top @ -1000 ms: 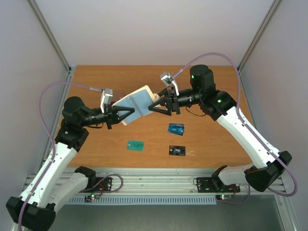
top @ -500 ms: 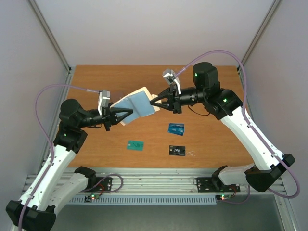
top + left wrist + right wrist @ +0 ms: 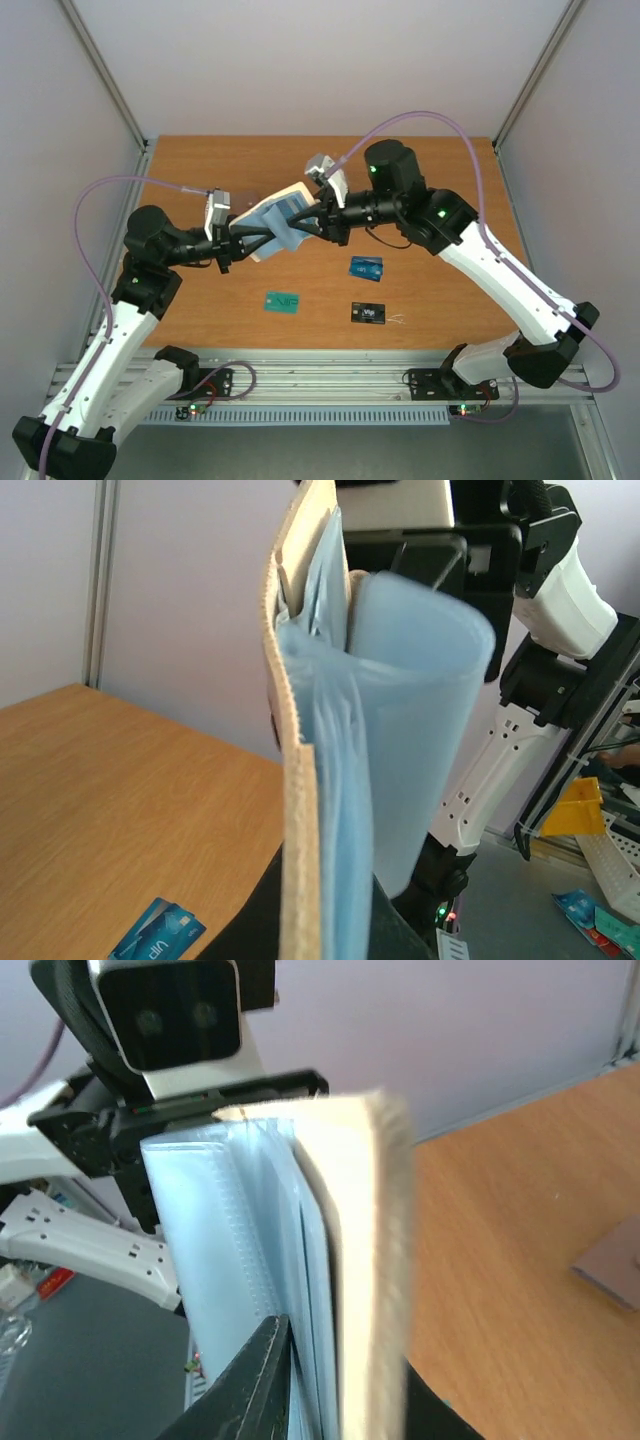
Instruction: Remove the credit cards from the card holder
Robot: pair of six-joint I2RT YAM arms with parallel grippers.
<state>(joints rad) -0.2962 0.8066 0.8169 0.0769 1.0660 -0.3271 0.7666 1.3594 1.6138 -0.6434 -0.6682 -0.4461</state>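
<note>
The card holder [image 3: 287, 208], pale blue with a beige rim, hangs above the table between both arms. My left gripper [image 3: 250, 243] is shut on its lower left end; in the left wrist view the card holder [image 3: 420, 680] stands edge-on with one panel curled over. My right gripper [image 3: 302, 228] is closed over its right end. In the right wrist view one finger [image 3: 255, 1385] presses the blue pocket layers of the card holder [image 3: 362, 1210], and the other sits behind the beige panel. Four credit cards lie on the table: two overlapping blue [image 3: 366, 267] ones, a black [image 3: 368, 313] one, a teal [image 3: 284, 301] one.
The four cards lie in the front half of the wooden table [image 3: 440, 170], below the raised holder. A mauve-brown flat piece [image 3: 612, 1265] lies on the table at the right edge of the right wrist view. Grey walls close in the back and sides.
My right arm swung left and its gripper slid over the holder's right end, closing onto it. The holder now curls between the two grippers. The left arm barely moved.
</note>
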